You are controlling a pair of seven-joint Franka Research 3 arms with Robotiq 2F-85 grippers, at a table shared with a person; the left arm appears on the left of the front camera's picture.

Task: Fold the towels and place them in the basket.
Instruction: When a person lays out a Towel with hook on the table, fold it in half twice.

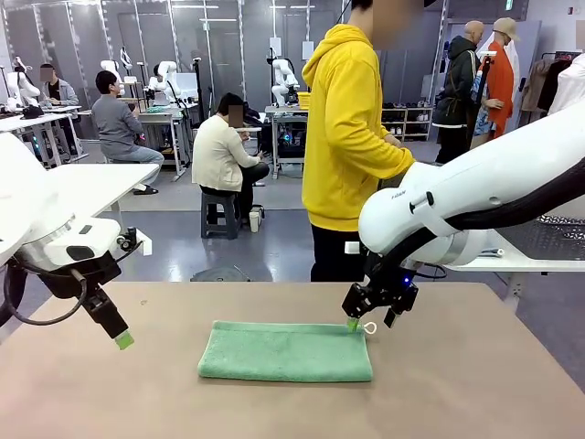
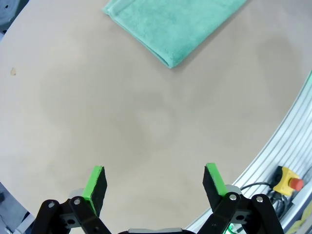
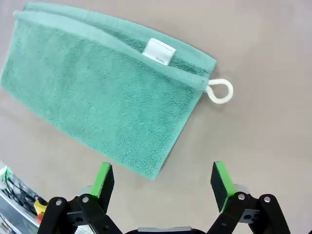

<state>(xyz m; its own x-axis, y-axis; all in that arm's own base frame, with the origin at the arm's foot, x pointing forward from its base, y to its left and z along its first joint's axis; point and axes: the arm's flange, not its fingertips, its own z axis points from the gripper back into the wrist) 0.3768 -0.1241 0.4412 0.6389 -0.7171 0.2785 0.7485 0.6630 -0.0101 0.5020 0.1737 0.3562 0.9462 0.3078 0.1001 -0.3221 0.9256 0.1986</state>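
**A:** Why is the left gripper over bare tabletop?

**B:** Parked, I'd say. Its green-padded jaws stand wide with nothing between them, above the flat tan table. It is well apart from the towel's left end, which leaves room for the other arm.

**A:** And the towel?

**B:** The rectangular green terry-cloth towel lies flat mid-table, doubled over. The right wrist view shows two layers with stacked edges and a small white sewn label peeking between them.

**A:** So why is the right gripper there?

**B:** It hangs above the near-right corner, away from the thin white cord loop, jaws spread wide and empty. It is probably lined up to pinch that corner for another fold.

**A:** Counts?

**B:** Two grippers, one towel, one loop, one label. At the table's far edge, one person in a yellow hoodie stands side-on, hands off the table.
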